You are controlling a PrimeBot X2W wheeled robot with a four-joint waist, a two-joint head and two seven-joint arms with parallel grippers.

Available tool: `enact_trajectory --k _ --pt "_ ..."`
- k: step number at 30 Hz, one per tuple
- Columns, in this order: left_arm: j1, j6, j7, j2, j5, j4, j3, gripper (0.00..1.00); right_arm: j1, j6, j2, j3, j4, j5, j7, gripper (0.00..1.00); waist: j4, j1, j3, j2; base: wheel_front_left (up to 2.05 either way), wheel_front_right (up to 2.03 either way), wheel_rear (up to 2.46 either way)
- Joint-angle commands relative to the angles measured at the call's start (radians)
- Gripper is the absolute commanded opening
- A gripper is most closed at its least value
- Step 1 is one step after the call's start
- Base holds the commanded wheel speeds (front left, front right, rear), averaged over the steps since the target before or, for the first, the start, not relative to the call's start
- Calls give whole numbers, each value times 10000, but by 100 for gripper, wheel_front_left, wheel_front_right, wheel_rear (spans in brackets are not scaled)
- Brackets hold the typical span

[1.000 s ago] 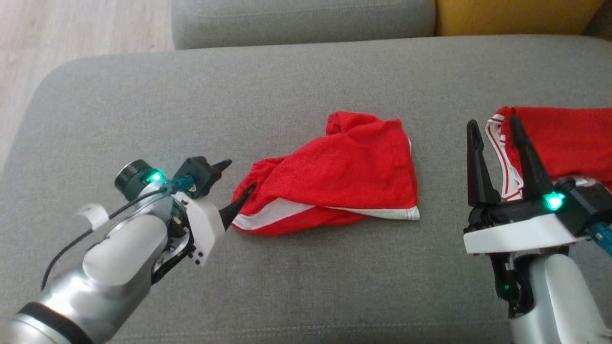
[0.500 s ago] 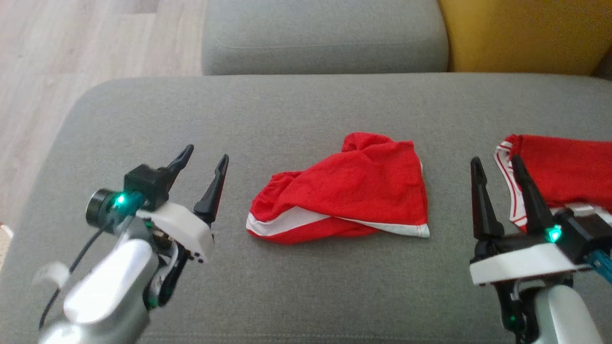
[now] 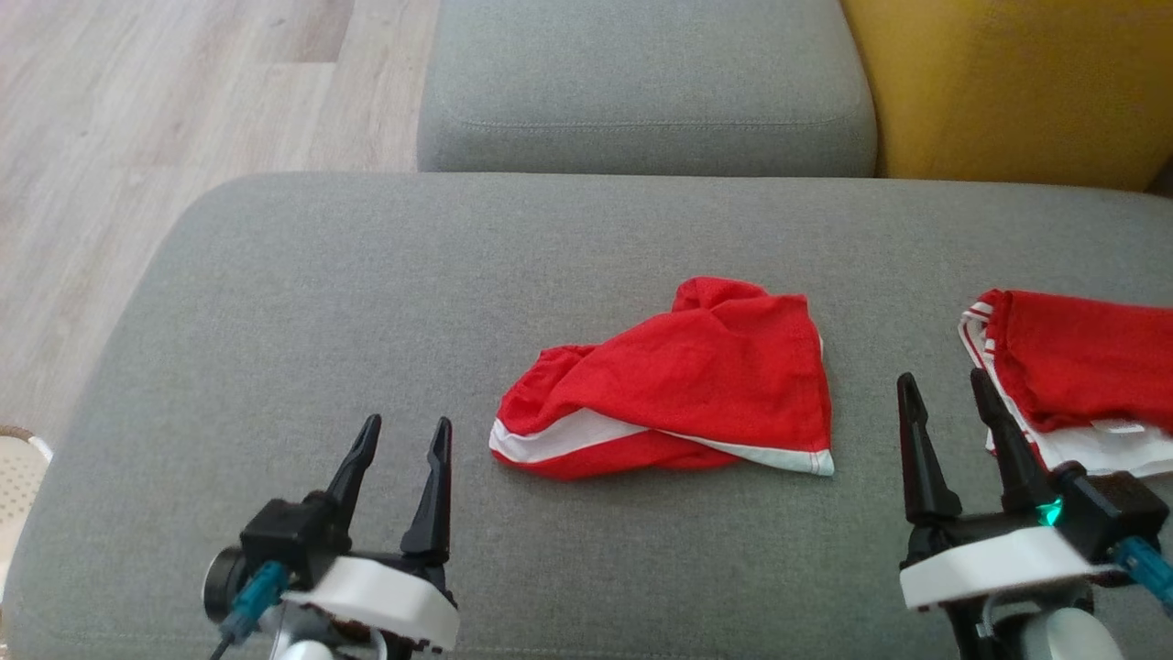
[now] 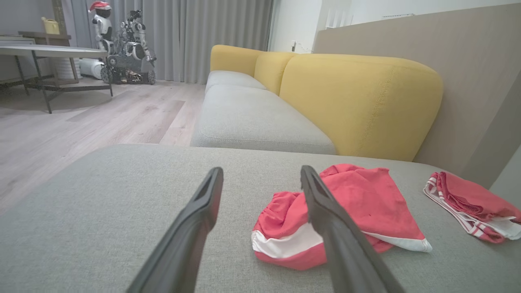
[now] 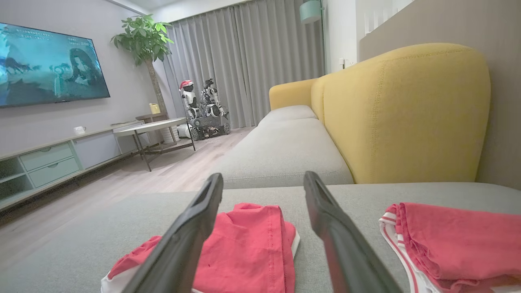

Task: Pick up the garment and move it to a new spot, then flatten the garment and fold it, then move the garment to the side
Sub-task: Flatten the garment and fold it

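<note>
Television (image 5: 49,65) beyond garment (image 5: 252,244), right wrist view

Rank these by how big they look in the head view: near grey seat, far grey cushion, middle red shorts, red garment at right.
1. Near grey seat
2. Far grey cushion
3. Middle red shorts
4. Red garment at right, though the frame edge cuts it off, so this rank is unsure.

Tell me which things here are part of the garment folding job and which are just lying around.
On the job: crumpled red garment in the middle; left gripper, open; right gripper, open; grey seat cushion, the work surface.
Lying about: second red garment at the right, likely; yellow backrest; television; potted plant.
</note>
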Motion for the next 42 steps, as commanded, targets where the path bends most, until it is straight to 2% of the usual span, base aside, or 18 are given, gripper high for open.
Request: enact_trajectory --k 1,5,8,15,23,33,39,40,41,42 --pt "-398 -196 -121 -157 200 -201 705 100 -314 -9 -45 289 -334 -79 -30 100 -39 1 53 0 0 0 0" --pt "-354 -646 -121 -381 464 199 921 100 -382 -9 -45 312 -380 -98 14 100 -130 1 147 0 0 0 0" --pt "-536 -1024 -121 -408 613 1159 825 100 -472 -9 -45 368 -419 -94 65 100 -262 1 266 0 0 0 0" --pt "-1812 -1279 596 -466 724 3649 572 100 -649 -9 -45 536 -535 -197 244 100 -741 1 643 0 0 0 0" --pt "-3135 -1781 995 -539 862 5477 208 100 -840 -9 -45 561 -648 -261 320 100 -1255 1 1155 0 0 0 0" --pt "-4217 -2044 721 -644 1170 6822 -175 100 -1013 -9 -45 519 -630 -263 275 100 -1543 1 1518 0 0 0 0" --pt "-4563 -2027 649 -703 1148 7544 -231 100 -1082 -9 -45 548 -529 -223 214 100 -1638 1 1582 0 0 0 0" --pt "-4602 -2045 653 -717 1132 7642 -242 88 -1093 -9 -45 551 -514 -218 206 100 -1642 1 1584 0 0 0 0" --pt "-4640 -2088 653 -738 1103 7728 -250 42 -1101 -9 -45 551 -499 -214 197 100 -1643 1 1588 0 0 0 0" --pt "-4670 -2139 640 -767 1055 7800 -245 5 -1104 -9 -45 549 -484 -204 188 100 -1637 1 1594 0 0 0 0"
